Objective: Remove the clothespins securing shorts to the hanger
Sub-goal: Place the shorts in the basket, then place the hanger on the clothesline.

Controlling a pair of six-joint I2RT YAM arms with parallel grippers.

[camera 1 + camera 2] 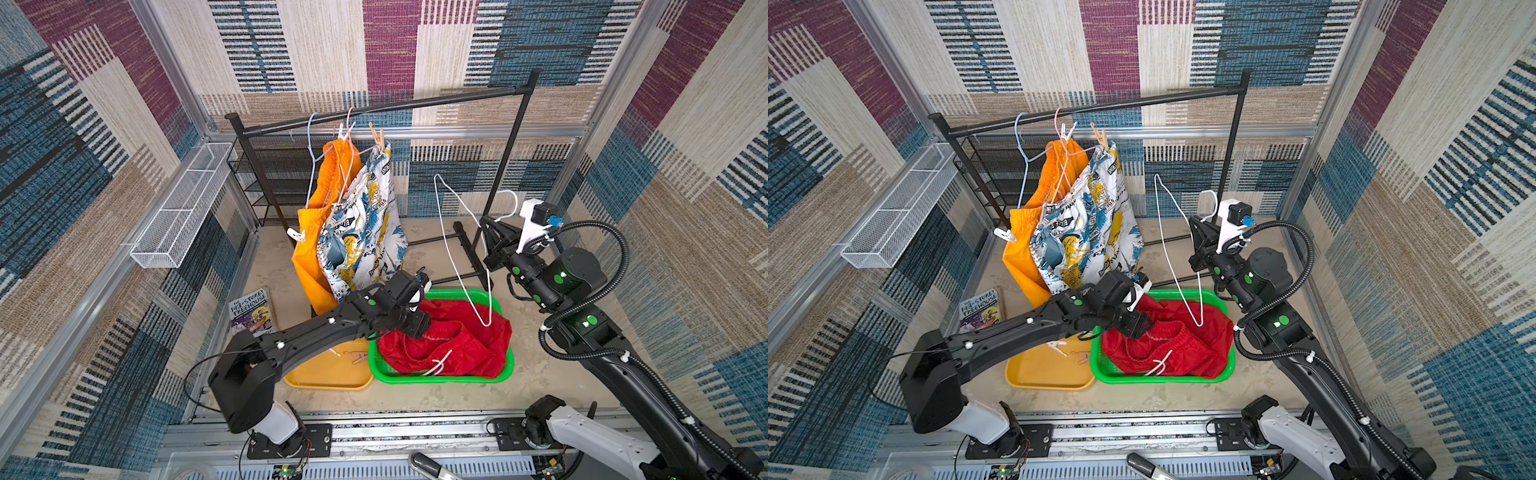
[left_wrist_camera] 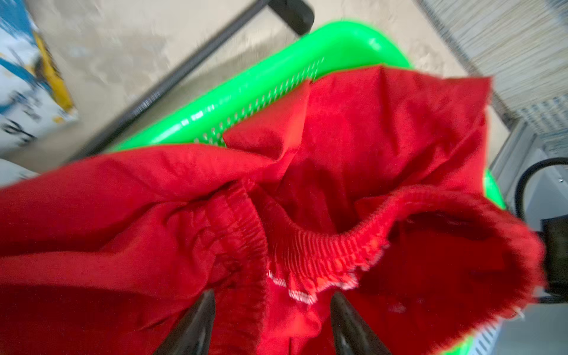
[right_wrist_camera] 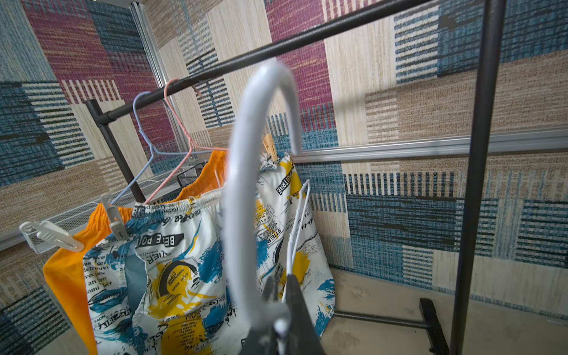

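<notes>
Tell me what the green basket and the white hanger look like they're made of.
Green basket: glossy moulded plastic, judging by bright highlights on its rim and the slotted wall. White hanger: probably metal wire under a smooth white coating; it holds sharp bends though thin, but no bare metal shows.

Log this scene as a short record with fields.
left gripper: jaws open over red shorts in green basket
right gripper: shut on white hanger, off the rack
on rack: orange shorts, printed shorts
pegged by: white clothespin, tan clothespins
yellow tray: holds loose clothespins
</notes>
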